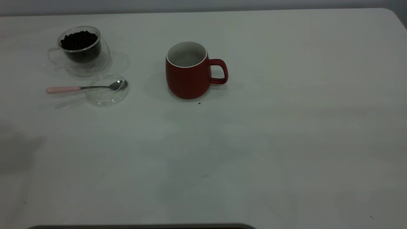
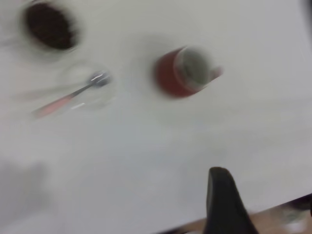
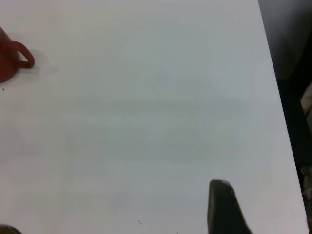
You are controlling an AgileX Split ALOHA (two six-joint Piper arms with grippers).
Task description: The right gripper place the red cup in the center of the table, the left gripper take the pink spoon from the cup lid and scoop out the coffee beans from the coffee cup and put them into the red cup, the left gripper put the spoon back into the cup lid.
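The red cup [image 1: 187,76] stands upright and empty near the middle of the table [image 1: 270,143], handle pointing right; it also shows in both wrist views [image 2: 180,73] [image 3: 7,63]. At the far left the glass coffee cup [image 1: 81,52] holds coffee beans [image 1: 79,39]. In front of it the pink spoon [image 1: 82,87] lies with its bowl in the cup lid [image 1: 106,97] and its handle sticking out left. Neither gripper appears in the exterior view. The left wrist view shows one black finger [image 2: 222,204] with bare table on both sides, far from the spoon [image 2: 68,100]. My right gripper [image 3: 112,207] hangs open over bare table, well away from the cup.
A dark speck [image 1: 199,103] lies just in front of the red cup. The table's right edge [image 3: 278,97] drops to dark floor. A dark strip [image 1: 143,226] runs along the front edge.
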